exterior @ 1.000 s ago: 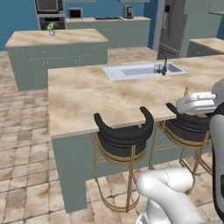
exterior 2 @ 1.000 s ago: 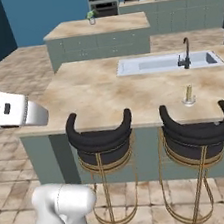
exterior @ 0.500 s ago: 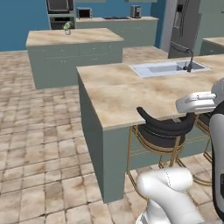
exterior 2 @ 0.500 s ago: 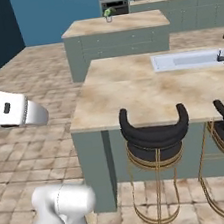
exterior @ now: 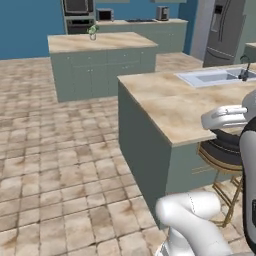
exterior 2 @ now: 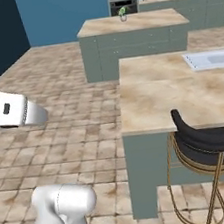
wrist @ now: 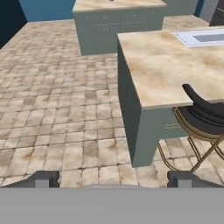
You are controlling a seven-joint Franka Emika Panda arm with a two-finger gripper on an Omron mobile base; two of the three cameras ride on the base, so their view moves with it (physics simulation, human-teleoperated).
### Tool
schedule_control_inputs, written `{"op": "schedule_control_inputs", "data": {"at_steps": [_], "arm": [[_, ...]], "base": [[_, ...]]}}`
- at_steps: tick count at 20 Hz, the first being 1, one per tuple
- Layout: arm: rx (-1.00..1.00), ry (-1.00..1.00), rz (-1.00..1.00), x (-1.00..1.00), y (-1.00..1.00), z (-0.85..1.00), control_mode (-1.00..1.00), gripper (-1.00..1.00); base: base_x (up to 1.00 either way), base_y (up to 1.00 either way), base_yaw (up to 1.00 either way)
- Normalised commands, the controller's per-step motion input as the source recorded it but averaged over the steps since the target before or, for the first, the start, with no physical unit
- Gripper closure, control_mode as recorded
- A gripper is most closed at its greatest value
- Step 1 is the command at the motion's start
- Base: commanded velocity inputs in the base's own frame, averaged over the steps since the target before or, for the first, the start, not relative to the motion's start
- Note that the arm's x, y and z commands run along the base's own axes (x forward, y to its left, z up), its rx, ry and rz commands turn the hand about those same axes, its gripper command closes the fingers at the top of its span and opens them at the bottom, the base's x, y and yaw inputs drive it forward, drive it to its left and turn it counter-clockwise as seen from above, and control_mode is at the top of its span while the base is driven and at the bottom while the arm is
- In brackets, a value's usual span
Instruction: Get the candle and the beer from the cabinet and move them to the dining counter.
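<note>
Left to right: tiled floor [wrist: 57, 109] fills the near left, w/ a smaller marble-topped island [exterior: 102, 42] far behind it carrying a small green item, too small to ID. Dining counter [exterior 2: 182, 94] sits right of centre, its near-left corner facing the base; steel sink [exterior: 212, 76] inset toward the far right, black-backed stool [exterior 2: 209, 143] tucked along the near side.

End effector [wrist: 112, 179] is wide open, nothing betw. the tips, pointing at the floor just left of the counter corner.

Candle, beer and cabinet can't be located here, so where they stand can't be told. Judging by that, step in hand is transit. Next move calls for driving to the wall cabinet and facing its doors before any reach.
</note>
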Motion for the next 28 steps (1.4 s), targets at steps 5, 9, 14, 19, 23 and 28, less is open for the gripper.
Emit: {"op": "schedule_control_inputs", "data": {"at_steps": [5,9,14,19,23,28], "arm": [[0.0,0.0,0.0,0.0,0.0,0.0,1.0,-1.0],[0.0,0.0,0.0,0.0,0.0,0.0,1.0,-1.0],[0.0,0.0,0.0,0.0,0.0,0.0,1.0,-1.0],[0.0,0.0,0.0,0.0,0.0,0.0,1.0,-1.0],[0.0,0.0,0.0,0.0,0.0,0.0,1.0,-1.0],[0.0,0.0,0.0,0.0,0.0,0.0,1.0,-1.0]], "base": [[0.66,1.0,-0.08],[0.67,1.0,-0.12],[0.63,1.0,-0.18],[0.01,0.99,-0.59],[0.04,0.82,-0.75],[0.12,0.79,-0.77]]}}
